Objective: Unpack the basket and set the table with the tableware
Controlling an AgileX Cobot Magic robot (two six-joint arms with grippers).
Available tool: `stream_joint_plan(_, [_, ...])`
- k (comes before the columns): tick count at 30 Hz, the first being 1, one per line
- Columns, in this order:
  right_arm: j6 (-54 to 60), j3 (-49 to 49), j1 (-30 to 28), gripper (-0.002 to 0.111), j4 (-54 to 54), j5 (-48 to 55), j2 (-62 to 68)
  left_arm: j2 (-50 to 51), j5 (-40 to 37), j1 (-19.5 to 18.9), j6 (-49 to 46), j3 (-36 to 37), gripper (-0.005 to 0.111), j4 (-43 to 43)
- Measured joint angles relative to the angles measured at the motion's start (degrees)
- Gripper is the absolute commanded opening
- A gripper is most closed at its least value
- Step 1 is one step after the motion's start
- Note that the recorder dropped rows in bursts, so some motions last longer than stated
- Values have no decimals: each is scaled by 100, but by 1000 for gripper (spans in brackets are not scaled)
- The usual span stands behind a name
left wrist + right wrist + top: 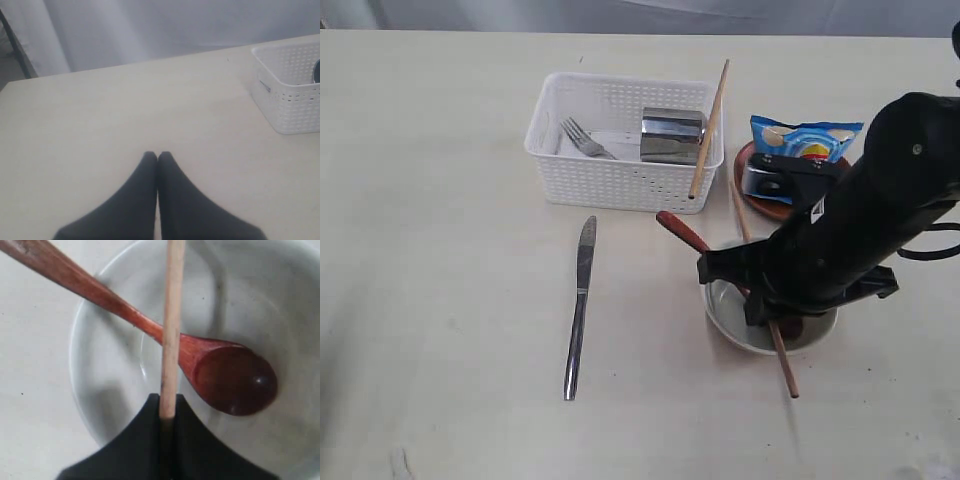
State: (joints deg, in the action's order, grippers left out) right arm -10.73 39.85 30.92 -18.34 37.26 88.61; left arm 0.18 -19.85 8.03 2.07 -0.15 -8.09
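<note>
The white basket (620, 180) stands at the back of the table (440, 250) and holds a fork (585, 138) and a steel cup (672, 135). One chopstick (708, 130) leans on the basket's right rim. A knife (580, 305) lies in front of the basket. The pale bowl (110, 355) holds the wooden spoon (210, 365). Over the bowl, my right gripper (167, 402) is shut on the second chopstick (171, 325), which lies across the bowl (740, 335). The brown plate (760, 205) sits behind my right arm. My left gripper (157, 156) is shut and empty, above bare table left of the basket (290, 100).
A blue chip bag (805, 135) lies on the plate at the back right. A grey curtain (150, 30) hangs beyond the table's far edge. My right arm (860, 220) covers part of the bowl and plate.
</note>
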Motion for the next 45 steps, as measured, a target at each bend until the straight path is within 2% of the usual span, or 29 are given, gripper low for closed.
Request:
stream_joint_plan(4, [0, 0, 0, 0, 0, 78, 0, 0, 0, 0, 0, 0, 0, -42])
stream_joint_plan(6, [0, 0, 0, 4, 0, 88, 0, 0, 0, 0, 0, 0, 0, -42])
stream_joint_plan(8, [0, 0, 0, 15, 0, 88, 0, 0, 0, 0, 0, 0, 0, -42])
stream_joint_plan(10, [0, 0, 0, 32, 0, 108, 0, 0, 0, 0, 0, 0, 0, -42])
stream_joint_plan(13, [0, 0, 0, 48, 0, 121, 0, 0, 0, 0, 0, 0, 0, -42])
stream_joint_plan(23, [25, 68, 0, 43, 0, 276, 0, 0, 0, 0, 0, 0, 0, -42])
stream_joint_plan(34, [13, 1028, 0, 44, 475, 1273, 0, 0, 0, 0, 0, 0, 0, -42])
stream_joint_plan(41, [-242, 2411, 0, 44, 1184, 2850, -264, 0, 0, 0, 0, 0, 0, -42])
stream_joint_plan(45, [-480, 3557, 0, 44, 1316, 2878, -304, 0, 0, 0, 0, 0, 0, -42])
